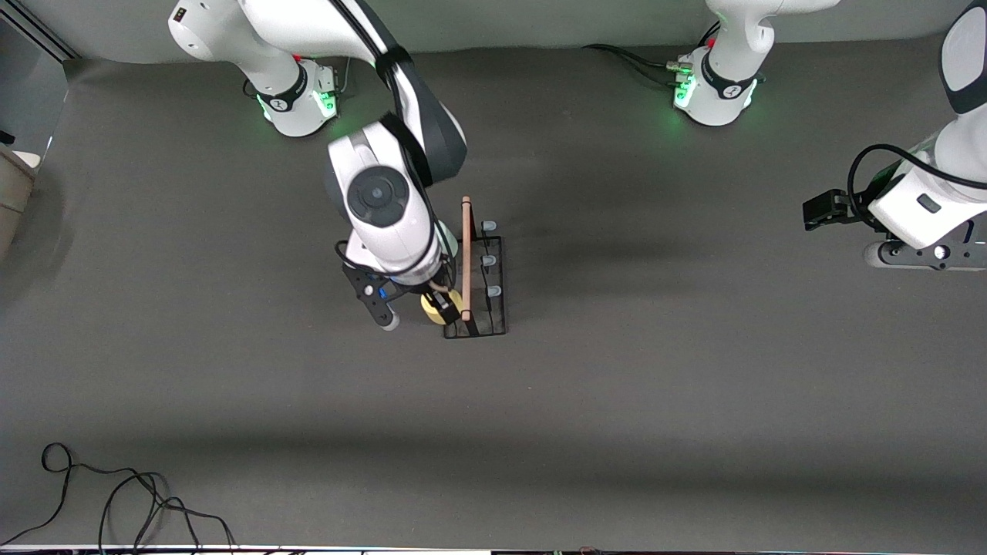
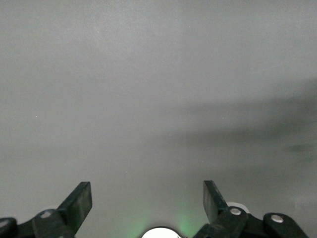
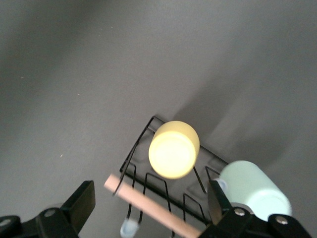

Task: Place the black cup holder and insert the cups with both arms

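black cup holder (image 1: pixel 478 285) carries yellow cup (image 3: pixel 173 148) beside green cup (image 3: pixel 255 191).

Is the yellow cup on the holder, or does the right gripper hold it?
On the black cup holder: yellow cup sits upturned; right gripper open.

I see a dark grey matte desk (image 1: pixel 663 401) filling nearly the whole front view, its surface even and unmarked. At 7 o'clock a loose black cable (image 1: pixel 116 501) lies in loops near the lower edge. At 12 o'clock a pale wall strip (image 1: pixel 540 23) borders the desk's top edge. At 9 o'clock a beige object (image 1: pixel 14 193) sits past the desk's edge; I cannot identify it. Lighting is diffuse from overhead, leaving soft broad shadows across the surface. A light strip (image 1: pixel 231 550) runs along 6 o'clock.
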Robot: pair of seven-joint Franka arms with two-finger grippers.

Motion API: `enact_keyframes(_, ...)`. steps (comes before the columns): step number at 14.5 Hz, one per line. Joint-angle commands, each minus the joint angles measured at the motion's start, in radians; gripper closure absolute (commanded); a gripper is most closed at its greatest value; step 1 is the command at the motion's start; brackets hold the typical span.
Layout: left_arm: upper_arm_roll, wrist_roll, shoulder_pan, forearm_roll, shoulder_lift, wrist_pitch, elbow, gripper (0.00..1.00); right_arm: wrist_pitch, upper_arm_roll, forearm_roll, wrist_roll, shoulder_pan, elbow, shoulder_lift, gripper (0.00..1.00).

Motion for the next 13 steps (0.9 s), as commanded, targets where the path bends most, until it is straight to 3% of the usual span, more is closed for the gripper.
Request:
enact_keyframes(1, 0.001, 0.011, 0.002, 0.01, -0.02, -0.013, -0.013, 0.01, -0.145, -0.021, -0.004, -0.096, -0.008, 0.062, -0.069, 0.0)
enact_keyframes(4, 0.002, 0.013, 0.002, 0.01, -0.02, -0.013, -0.013, 0.0, -0.301, -0.034, -0.113, -0.284, -0.001, 0.044, -0.196, 0.0)
enact_keyframes(9, 0.001, 0.013, 0.0, 0.01, -0.02, -0.013, -0.013, 0.0, -0.323, -0.032, -0.275, -0.637, -0.031, -0.152, -0.477, 0.0)
enact_keyframes(11, 0.001, 0.011, -0.002, 0.01, -0.02, -0.012, -0.011, 0.0, -0.325, 0.023, -0.3, -0.815, -0.153, -0.208, -0.554, 0.0)
enact_keyframes(13, 0.002, 0.011, 0.0, 0.009, -0.02, -0.012, -0.011, 0.0, -0.346, 0.156, -0.3, -1.026, -0.377, -0.208, -0.568, 0.0)
